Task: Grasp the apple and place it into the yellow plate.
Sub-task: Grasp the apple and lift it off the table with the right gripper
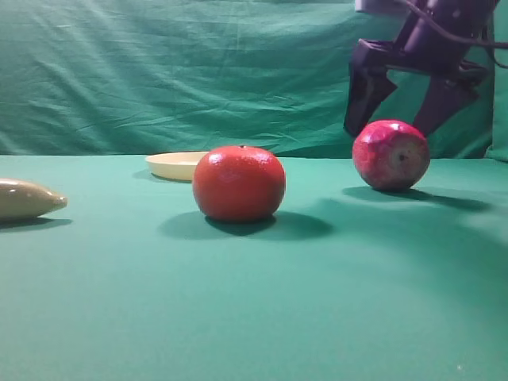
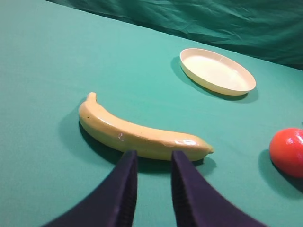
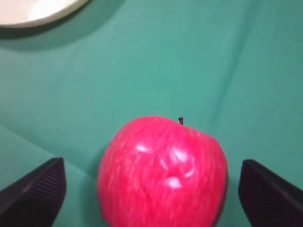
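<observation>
Here red fruit (image 1: pixel 239 182) fronts yellow plate (image 1: pixel 176 165)

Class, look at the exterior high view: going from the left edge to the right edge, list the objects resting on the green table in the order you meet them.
Banana → yellow plate → tomato → apple, with the right claw open above it.
</observation>
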`<action>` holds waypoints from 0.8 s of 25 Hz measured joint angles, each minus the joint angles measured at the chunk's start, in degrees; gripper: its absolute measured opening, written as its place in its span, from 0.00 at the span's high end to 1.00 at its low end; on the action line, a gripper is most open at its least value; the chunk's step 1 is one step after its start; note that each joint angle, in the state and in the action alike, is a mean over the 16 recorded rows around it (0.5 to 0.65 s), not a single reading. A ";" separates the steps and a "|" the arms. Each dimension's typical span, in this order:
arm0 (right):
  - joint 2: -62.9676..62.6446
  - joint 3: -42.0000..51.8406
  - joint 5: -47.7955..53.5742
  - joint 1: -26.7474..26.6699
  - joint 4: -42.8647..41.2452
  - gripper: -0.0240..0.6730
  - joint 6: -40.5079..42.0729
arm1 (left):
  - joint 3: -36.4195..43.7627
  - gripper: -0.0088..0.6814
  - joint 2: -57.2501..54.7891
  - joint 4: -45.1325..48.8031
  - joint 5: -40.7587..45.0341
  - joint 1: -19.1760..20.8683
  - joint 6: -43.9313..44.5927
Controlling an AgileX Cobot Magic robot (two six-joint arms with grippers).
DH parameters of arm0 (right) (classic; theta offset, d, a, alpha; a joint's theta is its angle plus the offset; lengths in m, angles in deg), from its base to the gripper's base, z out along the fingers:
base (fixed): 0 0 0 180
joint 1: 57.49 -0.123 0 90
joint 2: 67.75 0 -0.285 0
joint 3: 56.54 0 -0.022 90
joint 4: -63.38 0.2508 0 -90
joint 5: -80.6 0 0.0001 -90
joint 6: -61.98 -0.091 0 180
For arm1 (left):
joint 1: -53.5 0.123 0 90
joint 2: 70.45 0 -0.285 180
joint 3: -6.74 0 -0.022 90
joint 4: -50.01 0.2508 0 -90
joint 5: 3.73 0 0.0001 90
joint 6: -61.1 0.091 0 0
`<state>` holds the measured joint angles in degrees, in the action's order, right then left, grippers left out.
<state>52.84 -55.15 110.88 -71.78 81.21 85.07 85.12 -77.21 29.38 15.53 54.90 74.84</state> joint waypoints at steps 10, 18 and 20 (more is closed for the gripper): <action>1.26 -8.47 2.44 -0.62 1.27 0.21 -0.12 | 0.00 0.76 0.00 0.00 0.00 0.00 0.00; 4.08 -22.58 1.05 -5.00 3.71 0.22 0.14 | 0.00 0.76 0.00 0.00 0.00 0.00 0.00; 5.53 -25.72 -0.24 -6.67 4.29 0.22 0.31 | 0.00 0.76 0.00 0.00 0.00 0.00 0.00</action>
<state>58.36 -80.87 110.64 -78.45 85.50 85.37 85.12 -77.21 29.38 15.53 54.90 74.84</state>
